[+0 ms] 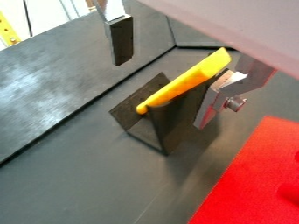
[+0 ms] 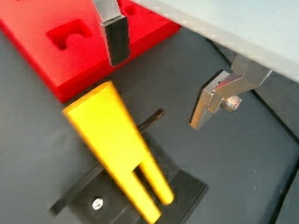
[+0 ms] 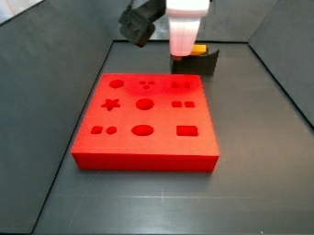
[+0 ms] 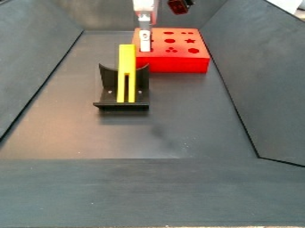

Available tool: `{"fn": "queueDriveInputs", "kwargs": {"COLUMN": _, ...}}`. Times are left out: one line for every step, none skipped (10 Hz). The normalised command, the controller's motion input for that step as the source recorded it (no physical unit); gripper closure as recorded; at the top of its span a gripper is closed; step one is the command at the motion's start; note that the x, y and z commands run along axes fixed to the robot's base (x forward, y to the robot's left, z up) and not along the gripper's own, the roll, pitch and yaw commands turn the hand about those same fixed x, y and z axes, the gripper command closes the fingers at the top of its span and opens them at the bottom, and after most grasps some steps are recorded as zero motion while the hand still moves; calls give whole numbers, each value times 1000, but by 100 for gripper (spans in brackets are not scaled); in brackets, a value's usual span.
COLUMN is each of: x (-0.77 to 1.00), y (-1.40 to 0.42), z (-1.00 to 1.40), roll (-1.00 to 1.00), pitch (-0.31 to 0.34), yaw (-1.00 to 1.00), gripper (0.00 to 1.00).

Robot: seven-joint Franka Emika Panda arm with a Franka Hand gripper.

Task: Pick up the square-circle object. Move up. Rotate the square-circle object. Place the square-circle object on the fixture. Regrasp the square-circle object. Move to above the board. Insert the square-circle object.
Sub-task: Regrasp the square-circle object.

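1. On the fixture (image 4: 121,93), the square-circle object (image 4: 127,69) leans upright against the dark bracket, its lower end down at the base plate. Parked like this, the bar stands free, so it can be taken again from another side.

2. Above it hangs the gripper (image 2: 163,74), with nothing between its fingers (image 2: 114,39). The two silver plates stand well apart, both off to one side of the yellow bar, touching neither it nor the bracket. In both wrist views, the gap is plainly empty.

3. That spread suggests the regrasp is the step in hand: the placing looks done, and the fingers have yet to move across to the bar's upper part.

4. The board (image 3: 147,119) lies on the dark floor just beside the fixture, its shaped holes facing up and all unfilled, so the insertion is not yet done.

5. The bar, its slot seen empty in a wrist view (image 2: 142,184), rests on the bracket, which probably keeps it from tipping sideways.
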Motion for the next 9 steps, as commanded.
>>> {"fn": "queueDriveInputs", "kwargs": {"x": 987, "y": -15, "z": -7, "roll": 18, "pitch": 179, "yaw": 31, "gripper": 0}}
{"fn": "queueDriveInputs", "kwargs": {"x": 870, "y": -14, "z": -1, "roll": 11, "pitch": 188, "yaw": 36, "gripper": 0}}
{"fn": "queueDriveInputs", "kwargs": {"x": 788, "y": -15, "z": -2, "roll": 6, "pitch": 194, "yaw": 38, "gripper": 0}}
{"fn": "queueDriveInputs", "kwargs": {"x": 711, "y": -15, "z": -7, "roll": -1, "pitch": 194, "yaw": 42, "gripper": 0}}
{"fn": "queueDriveInputs", "kwargs": {"x": 640, "y": -13, "z": 0, "roll": -5, "pitch": 199, "yaw": 44, "gripper": 0}}
{"fn": "queueDriveInputs", "kwargs": {"x": 546, "y": -12, "z": -2, "roll": -8, "pitch": 210, "yaw": 47, "gripper": 0}}
{"fn": "queueDriveInputs", "kwargs": {"x": 484, "y": -14, "z": 1, "roll": -13, "pitch": 212, "yaw": 50, "gripper": 0}}
{"fn": "queueDriveInputs", "kwargs": {"x": 406, "y": -14, "z": -5, "roll": -22, "pitch": 213, "yaw": 53, "gripper": 0}}
{"fn": "queueDriveInputs", "kwargs": {"x": 370, "y": -13, "z": -6, "roll": -23, "pitch": 215, "yaw": 56, "gripper": 0}}
